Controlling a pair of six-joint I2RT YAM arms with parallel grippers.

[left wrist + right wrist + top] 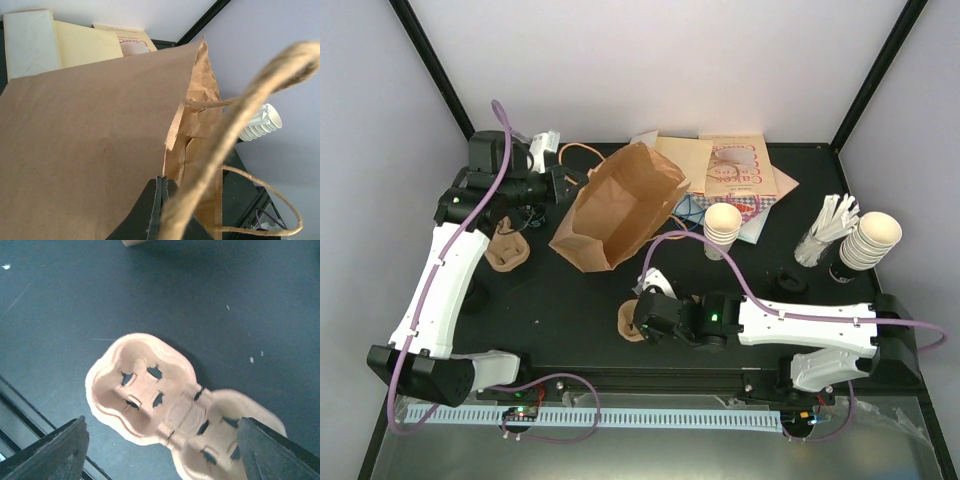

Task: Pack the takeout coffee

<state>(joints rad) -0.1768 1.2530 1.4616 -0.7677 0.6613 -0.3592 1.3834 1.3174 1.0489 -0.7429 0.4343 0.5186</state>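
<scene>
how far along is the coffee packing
Done: little; the left gripper is shut on the paper bag's edge, mouth open. In hand: the right gripper, open, hovers over an empty cup carrier. Left: no cup is in the carrier; cups sit in stacks.

Even bright light, soft shadows, blurred twine handle.

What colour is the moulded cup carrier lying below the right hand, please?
The carrier is pale peachy tan, clearest in the right wrist view.
</scene>
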